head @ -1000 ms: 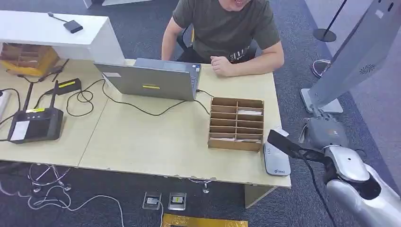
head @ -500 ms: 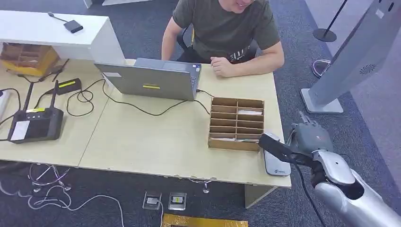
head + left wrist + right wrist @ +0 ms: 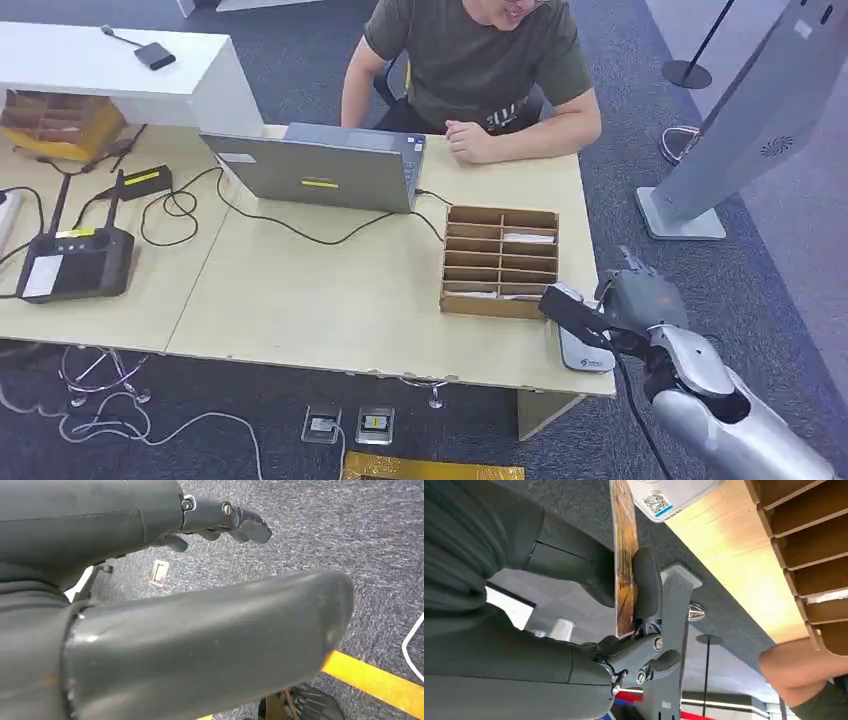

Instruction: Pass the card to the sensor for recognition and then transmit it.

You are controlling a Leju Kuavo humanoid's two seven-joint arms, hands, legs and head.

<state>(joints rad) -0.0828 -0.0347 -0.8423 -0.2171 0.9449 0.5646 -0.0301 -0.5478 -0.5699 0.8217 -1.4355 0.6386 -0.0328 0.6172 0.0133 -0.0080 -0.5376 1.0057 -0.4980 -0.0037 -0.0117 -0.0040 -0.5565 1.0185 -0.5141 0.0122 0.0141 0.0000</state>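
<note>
1. A pale wooden table (image 3: 300, 300) stands on dark grey carpet, its front edge toward the robot and its right edge bordering open floor.
2. At the near right corner of the table lies the white sensor (image 3: 585, 345), close to both edges.
3. The right hand (image 3: 630, 300) hovers at that corner, pinching the card (image 3: 624, 555) between thumb and fingers; in the right wrist view the card stands edge-on, its far end just beside the sensor (image 3: 669, 495).
4. The left hand (image 3: 225, 520) hangs over the carpet near a yellow floor stripe (image 3: 380, 682), fingers loosely curled with nothing in them.
5. Just left of the sensor sits a cardboard slotted organizer (image 3: 500, 262), some slots holding cards.
6. Farther back, a laptop (image 3: 325, 170) stands open toward a seated person (image 3: 480, 70) whose forearm rests on the far edge.
7. Right of the table a grey kiosk stand (image 3: 740, 130) rises from the carpet.
</note>
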